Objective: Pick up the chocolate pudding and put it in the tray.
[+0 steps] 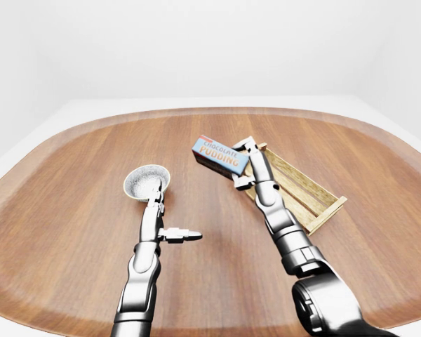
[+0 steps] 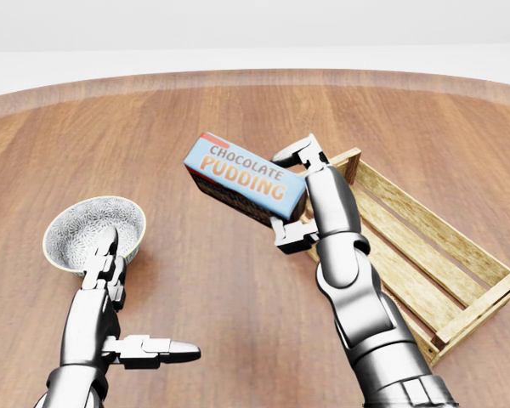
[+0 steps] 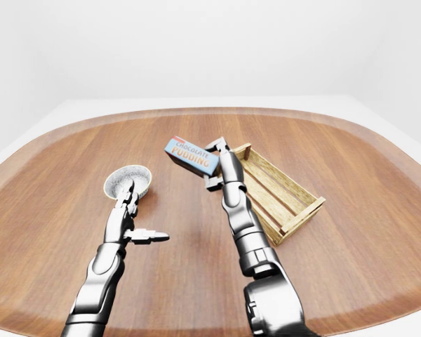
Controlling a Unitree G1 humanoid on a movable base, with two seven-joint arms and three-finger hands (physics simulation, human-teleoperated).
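Note:
The chocolate pudding [image 2: 242,178] is a blue box with orange lettering. My right hand [image 2: 291,194] is shut on its right end and holds it above the table, just left of the tray. The tray [image 2: 425,246] is a shallow wooden crate lying slantwise at the right of the head view, with nothing in it. My left hand [image 2: 119,297] is open and empty at the lower left, fingers stretched out, thumb pointing right.
A patterned grey bowl [image 2: 85,229] stands on the wooden table [image 2: 238,289] just above my left hand. The table's rounded edge runs along the top of the head view, with a white wall beyond.

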